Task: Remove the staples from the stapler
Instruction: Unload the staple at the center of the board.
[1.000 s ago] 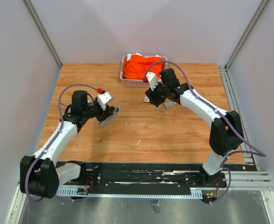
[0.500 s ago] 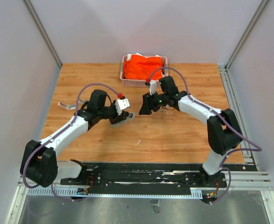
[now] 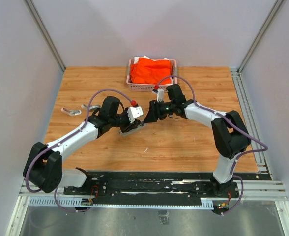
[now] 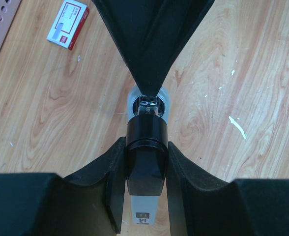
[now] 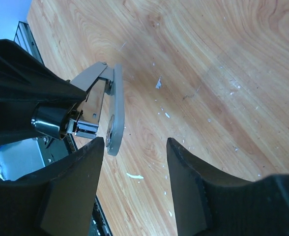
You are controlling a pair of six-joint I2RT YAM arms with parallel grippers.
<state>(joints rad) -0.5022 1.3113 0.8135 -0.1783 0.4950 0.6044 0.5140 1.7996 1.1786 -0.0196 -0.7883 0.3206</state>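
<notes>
The table (image 3: 193, 147) was a light wooden board, closed in by plain grey walls (image 3: 134, 29) on the left, far and right sides. A metal rail (image 3: 243, 98) ran along the right edge. A black base plate (image 3: 149, 187) carrying both arms lay along the near edge.

At the middle of the far edge stood a pink basket (image 3: 149, 88) filled with orange cloth (image 3: 152, 70). A small white box with a red label (image 4: 67, 25) lay on the wood just in front of the basket. Two small silvery objects (image 3: 71, 111), too small to identify, lay side by side toward the left edge.

Both arms reached in to the centre of the table. The left gripper (image 4: 145, 167) was pinched on the black body of the stapler (image 5: 116, 113), whose grey base hung open below it, above the wood. The right gripper (image 5: 134, 147) faced it from the right, close to the stapler's front end, with its fingers spread and the end of the stapler's grey base between them.

One short pale strip and tiny flecks, scraps or marks, showed on the wood, to the right of the stapler and toward the near edge. Whether any staples sat inside the stapler could not be told.

The near-left, near-right and far corners lay bare, and a wide bare band ran between the grippers and the near edge.
</notes>
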